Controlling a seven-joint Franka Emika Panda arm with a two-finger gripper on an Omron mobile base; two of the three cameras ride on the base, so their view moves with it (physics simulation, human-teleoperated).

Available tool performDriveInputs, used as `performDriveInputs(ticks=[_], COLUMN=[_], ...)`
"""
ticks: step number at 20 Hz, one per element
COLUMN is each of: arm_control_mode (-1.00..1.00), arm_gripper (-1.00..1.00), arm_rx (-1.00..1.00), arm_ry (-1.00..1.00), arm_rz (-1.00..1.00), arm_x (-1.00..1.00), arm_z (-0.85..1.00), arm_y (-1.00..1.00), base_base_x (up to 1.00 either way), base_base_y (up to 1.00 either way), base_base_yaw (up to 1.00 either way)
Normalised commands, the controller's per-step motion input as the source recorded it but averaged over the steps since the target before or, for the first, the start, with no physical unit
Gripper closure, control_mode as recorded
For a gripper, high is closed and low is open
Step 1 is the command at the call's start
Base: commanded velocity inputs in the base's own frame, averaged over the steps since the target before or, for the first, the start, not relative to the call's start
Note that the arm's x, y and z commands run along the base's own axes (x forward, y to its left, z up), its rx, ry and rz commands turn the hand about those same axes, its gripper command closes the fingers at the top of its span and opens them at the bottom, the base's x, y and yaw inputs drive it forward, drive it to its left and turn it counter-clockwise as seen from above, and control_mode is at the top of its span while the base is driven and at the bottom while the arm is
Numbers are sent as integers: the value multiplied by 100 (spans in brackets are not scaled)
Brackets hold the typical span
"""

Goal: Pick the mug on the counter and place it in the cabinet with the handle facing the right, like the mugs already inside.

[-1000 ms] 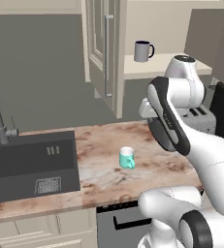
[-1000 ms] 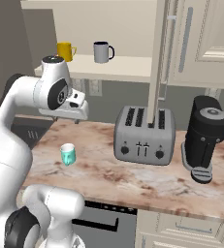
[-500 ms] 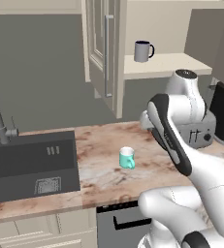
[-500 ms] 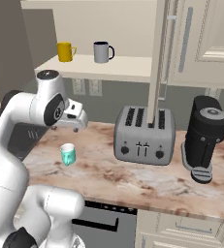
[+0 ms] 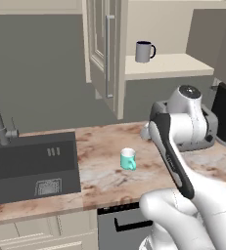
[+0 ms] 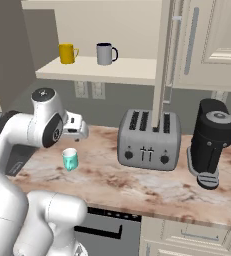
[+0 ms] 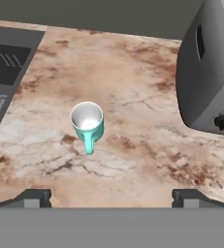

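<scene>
Teal-green and upright, the mug (image 7: 87, 122) stands alone on the marbled counter (image 7: 133, 145) between the sink (image 5: 29, 166) and the toaster (image 6: 148, 140), its handle (image 7: 88, 144) pointing to about 6 o'clock in the hand view, toward the counter's front edge. The gripper (image 7: 111, 197) has come lower over the last second: the arm's upper joints, which stood high near the shelf line, have folded down toward the counter, and the hand now looks down on the mug from above. Both finger tips sit at the bottom edge of the hand view, set wide apart with nothing between them, so the jaws stand fully open and empty; the mug lies at about 11 o'clock from their midpoint, well apart from either tip. Judgement: this is the approach stage, no contact yet made, and the hand needs to shift toward the mug before closing. In the open cabinet (image 6: 182, 45) the grey mug (image 6: 105, 53) rests on the pale shelf with its dark handle to the right, beside a yellow mug (image 6: 66, 53); neither has moved, nor has the teal mug.
</scene>
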Motion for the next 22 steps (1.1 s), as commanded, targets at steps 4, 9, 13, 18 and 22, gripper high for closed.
performDriveInputs(ticks=[4,9,13,18,22], arm_control_mode=[-100,-100,-100,-100,-100], arm_gripper=[-100,-100,-100,-100,-100], arm_rx=[1,0,0,0,0], arm_ry=[-3,0,0,0,0], arm_rz=[8,7,6,6,6], arm_x=[-16,-5,0,0,0], arm_z=[-1,-4,0,-11,-21], arm_y=[9,19,25,19,6], base_base_x=[0,0,0,0,0], base_base_y=[0,0,0,0,0], base_base_yaw=[0,0,0,0,0])
